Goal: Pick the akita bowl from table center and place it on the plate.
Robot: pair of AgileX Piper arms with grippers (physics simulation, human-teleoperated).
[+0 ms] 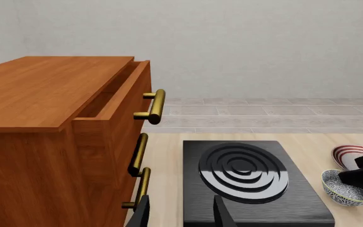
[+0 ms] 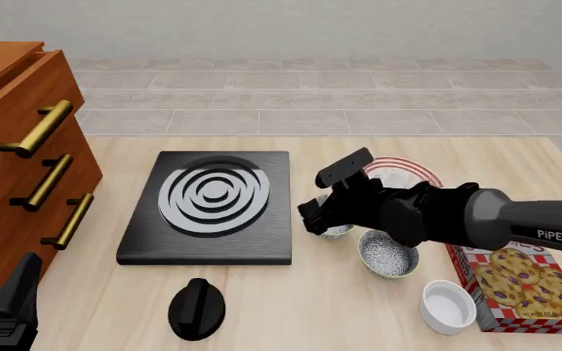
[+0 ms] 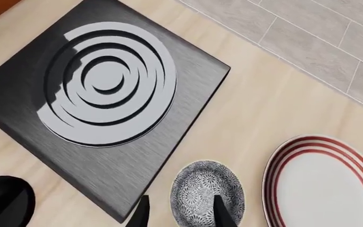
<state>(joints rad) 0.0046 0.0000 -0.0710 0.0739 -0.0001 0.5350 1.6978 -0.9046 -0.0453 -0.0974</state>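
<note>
right claw (image 3: 180, 213) being held spread | akita bowl (image 3: 208, 193) being straddled at its rim | plate (image 3: 330, 189) lying just beside | left claw (image 1: 180, 215) spread, well apart

Wooden drawer cabinet (image 2: 12, 146), black stove plate (image 2: 211, 207), knob (image 2: 196, 308), wider speckled bowl (image 2: 388, 254), white bowl (image 2: 448, 306), cookie box (image 2: 520, 287).

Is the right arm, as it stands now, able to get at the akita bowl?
Probably yes. The right gripper hangs just over the akita bowl, jaws apart, one finger above its inside and one outside its rim. Nothing lies between them; the plate sits beside the bowl, apart from it.
</note>
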